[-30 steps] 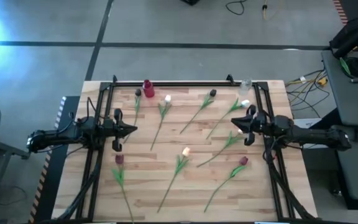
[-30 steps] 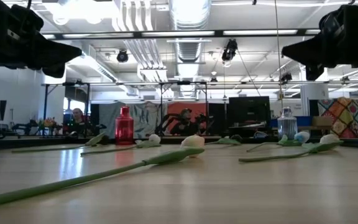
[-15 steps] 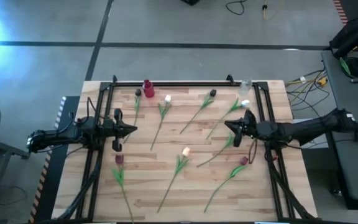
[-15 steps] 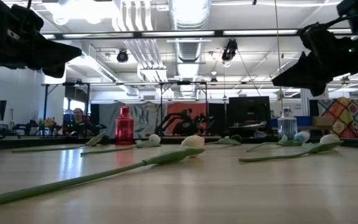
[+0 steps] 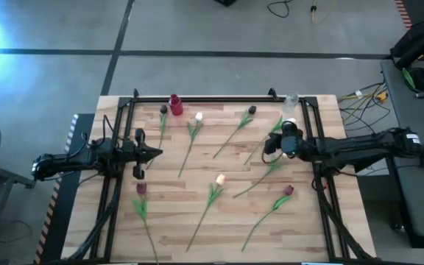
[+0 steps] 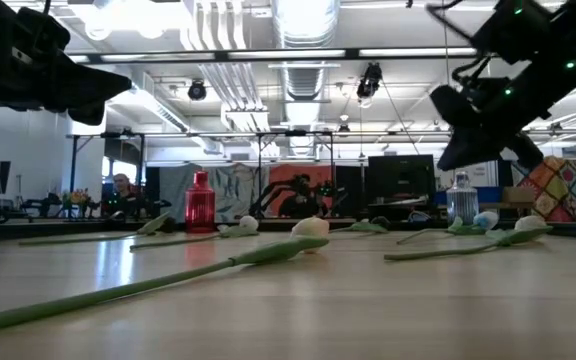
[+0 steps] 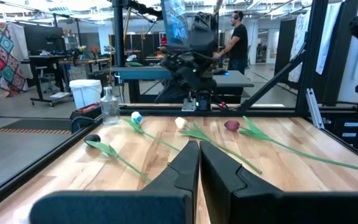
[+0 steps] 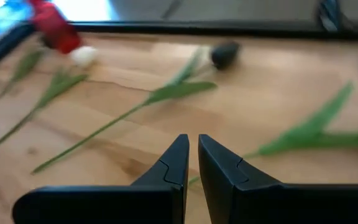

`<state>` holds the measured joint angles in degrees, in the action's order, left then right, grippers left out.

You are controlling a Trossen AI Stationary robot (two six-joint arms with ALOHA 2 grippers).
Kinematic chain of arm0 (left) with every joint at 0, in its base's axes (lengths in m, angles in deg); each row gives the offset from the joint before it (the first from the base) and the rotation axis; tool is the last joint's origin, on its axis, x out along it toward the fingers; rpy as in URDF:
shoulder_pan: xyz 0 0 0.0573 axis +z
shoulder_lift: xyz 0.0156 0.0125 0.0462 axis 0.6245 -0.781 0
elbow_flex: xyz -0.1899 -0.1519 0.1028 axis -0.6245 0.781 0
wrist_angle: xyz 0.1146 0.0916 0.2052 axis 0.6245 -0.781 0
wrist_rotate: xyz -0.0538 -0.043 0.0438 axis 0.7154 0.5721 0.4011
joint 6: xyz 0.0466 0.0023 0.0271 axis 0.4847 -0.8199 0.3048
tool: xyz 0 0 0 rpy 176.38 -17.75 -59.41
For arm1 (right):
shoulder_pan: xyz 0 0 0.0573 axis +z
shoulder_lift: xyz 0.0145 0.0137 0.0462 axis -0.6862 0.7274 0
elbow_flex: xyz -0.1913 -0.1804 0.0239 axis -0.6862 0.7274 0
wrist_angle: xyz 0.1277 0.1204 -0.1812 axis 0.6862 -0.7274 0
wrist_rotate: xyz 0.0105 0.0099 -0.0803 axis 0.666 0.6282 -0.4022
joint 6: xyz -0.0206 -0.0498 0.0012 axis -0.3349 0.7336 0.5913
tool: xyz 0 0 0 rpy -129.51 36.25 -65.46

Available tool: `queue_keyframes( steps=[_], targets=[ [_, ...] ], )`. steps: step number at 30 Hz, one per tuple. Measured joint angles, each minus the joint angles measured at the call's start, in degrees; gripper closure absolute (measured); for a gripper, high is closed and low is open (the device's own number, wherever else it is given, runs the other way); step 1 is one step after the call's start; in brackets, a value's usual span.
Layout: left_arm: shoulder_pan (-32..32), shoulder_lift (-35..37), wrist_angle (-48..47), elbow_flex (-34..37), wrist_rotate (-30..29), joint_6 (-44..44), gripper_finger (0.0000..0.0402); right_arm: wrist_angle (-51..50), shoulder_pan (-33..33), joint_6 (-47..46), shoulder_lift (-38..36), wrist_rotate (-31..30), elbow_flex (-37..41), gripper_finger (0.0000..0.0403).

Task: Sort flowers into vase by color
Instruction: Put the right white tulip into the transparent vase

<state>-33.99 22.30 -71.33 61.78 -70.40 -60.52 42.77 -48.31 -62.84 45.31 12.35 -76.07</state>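
Flowers lie flat all over the wooden table. There are eight tulips. Four have dark heads and three have pale heads. The last head is hidden under the right arm. There are two vases at the back edge, a red vase and a clear vase.

The right gripper hangs over the stem of the pale tulip that lies near the clear vase. Its fingers are almost together and hold nothing. That stem runs slanted, from the head at the back right down toward the front left. The gripper is above the middle of the stem, so I think it must open and go down there. The dark tulip lies just beyond, slanted the same way.

The left gripper waits on the left side, closed and empty. It is much farther from this tulip.
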Motion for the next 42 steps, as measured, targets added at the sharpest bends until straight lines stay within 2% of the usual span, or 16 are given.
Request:
queue_keyframes(
  steps=[6, 11, 17, 22, 30, 35, 42],
  targets=[
    [0.0, 0.0, 0.0, 0.0, 0.0, 0.0, 0.0401, -1.8, -4.6, -10.9, 6.7, 6.3, -2.3, 0.0364],
    [0.0, 0.0, 0.0, 0.0, 0.0, 0.0, 0.0401, -1.7, -8.3, -20.9, 12.2, 10.3, -2.3, 0.0322],
    [0.0, 0.0, 0.0, 0.0, 0.0, 0.0, 0.0401, 0.0, -12.8, -30.8, 17.3, 11.0, -2.5, 0.0266],
    [0.0, 0.0, 0.0, 0.0, 0.0, 0.0, 0.0401, 6.9, -15.9, -34.8, 21.4, 10.9, -2.5, 0.0249],
    [0.0, 0.0, 0.0, 0.0, 0.0, 0.0, 0.0401, 10.6, -19.9, -44.3, 28.4, 14.3, -2.8, 0.0256],
    [0.0, 0.0, 0.0, 0.0, 0.0, 0.0, 0.0401, 10.7, -20.9, -44.2, 29.1, 14.7, -2.7, 0.0271],
    [0.0, 0.0, 0.0, 0.0, 0.0, 0.0, 0.0401, 9.9, -22.1, -42.8, 28.4, 11.3, -2.6, 0.0346]
  ],
)
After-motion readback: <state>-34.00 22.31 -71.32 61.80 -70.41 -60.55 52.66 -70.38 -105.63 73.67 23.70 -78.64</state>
